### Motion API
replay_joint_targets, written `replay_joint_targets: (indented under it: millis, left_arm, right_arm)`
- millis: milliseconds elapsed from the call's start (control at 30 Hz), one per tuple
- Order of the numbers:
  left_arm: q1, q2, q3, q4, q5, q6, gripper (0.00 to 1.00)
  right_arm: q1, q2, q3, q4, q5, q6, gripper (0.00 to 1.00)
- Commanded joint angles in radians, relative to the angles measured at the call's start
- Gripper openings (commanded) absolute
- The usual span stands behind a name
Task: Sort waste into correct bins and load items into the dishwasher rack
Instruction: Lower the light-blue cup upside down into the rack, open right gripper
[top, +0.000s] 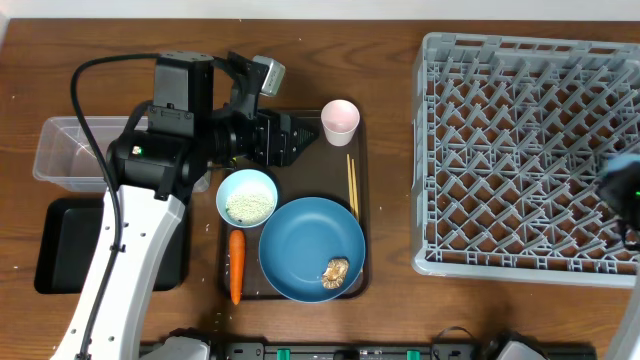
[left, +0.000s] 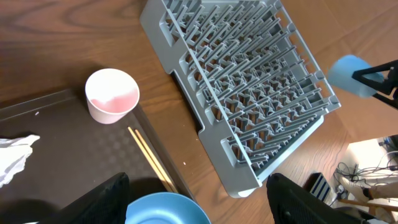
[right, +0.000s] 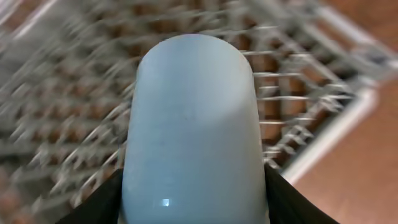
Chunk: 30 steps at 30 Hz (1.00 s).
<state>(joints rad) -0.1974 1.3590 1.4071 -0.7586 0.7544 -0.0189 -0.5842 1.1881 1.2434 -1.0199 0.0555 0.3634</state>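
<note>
Chopsticks (top: 352, 186) lie between pink cup (top: 340, 121) and plate (top: 300, 240).

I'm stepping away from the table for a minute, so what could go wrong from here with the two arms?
The right gripper holds the light-blue cup near the right edge of the dishwasher rack; released there, it might catch a peg and tip, or fall outside. The open left gripper hangs close to the pale-pink cup and chopsticks; a careless reach could knock the cup over or scatter them.
</note>
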Motion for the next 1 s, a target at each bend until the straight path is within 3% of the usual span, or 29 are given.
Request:
replay_joint_targets:
  millis: [0,333,567,700,833,967]
  left_arm:
    - [0.003,-0.009,0.016,-0.006,-0.007,0.006,0.71]
    - [0.002,-0.009,0.016,-0.038,-0.008,0.007,0.72]
    - [0.002,-0.009,0.016,-0.045,-0.008,0.007,0.72]
    - [0.002,-0.009,0.016,-0.051,-0.008,0.007,0.71]
    - [0.002,-0.009,0.016,-0.061,-0.008,0.007,0.71]
    - [0.002,-0.009,0.016,-0.064,-0.008,0.007,0.72]
  right_arm:
    - [-0.061,0.04,0.011,0.025,0.067,0.079,0.4]
    - [-0.137,0.231,0.011,0.165,-0.043,0.159,0.41]
    - [-0.138,0.367,0.011,0.235,-0.272,0.174,0.41]
    - [-0.139,0.423,0.011,0.241,-0.294,0.183,0.4]
    - [-0.145,0.443,0.011,0.235,-0.292,0.187,0.47]
    - [-0.155,0.441,0.011,0.218,-0.302,0.22,0.63]
